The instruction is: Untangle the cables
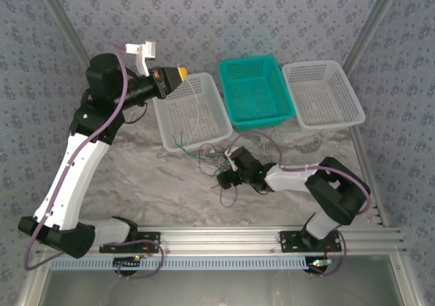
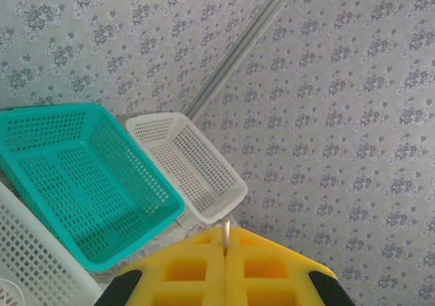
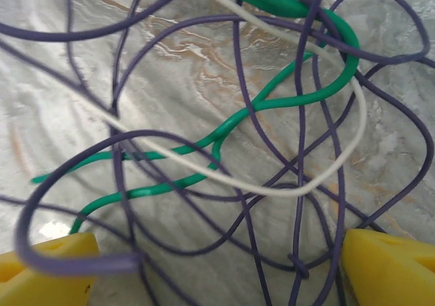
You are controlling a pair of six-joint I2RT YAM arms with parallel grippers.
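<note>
The cables lie in a loose tangle (image 1: 211, 155) on the marble table, just in front of the left white basket. Up close they are purple (image 3: 245, 115), green (image 3: 285, 98) and whitish (image 3: 272, 187) strands crossing one another. My right gripper (image 1: 224, 177) hovers low over the tangle, open (image 3: 217, 272), its yellow fingertips (image 3: 391, 268) wide apart. A purple loop lies against its left fingertip (image 3: 41, 272). My left gripper (image 1: 178, 73) is raised above the left white basket, shut (image 2: 225, 241) on a whitish cable whose end (image 2: 226, 226) pokes out between the pads.
Three baskets stand in a row at the back: left white (image 1: 163, 126), teal (image 1: 248, 61) and right white (image 1: 312, 66). Thin strands hang in the left white one (image 1: 196, 112). The teal (image 2: 68, 177) and right white (image 2: 187, 163) baskets hold nothing. A metal rail (image 1: 224, 236) runs along the near edge.
</note>
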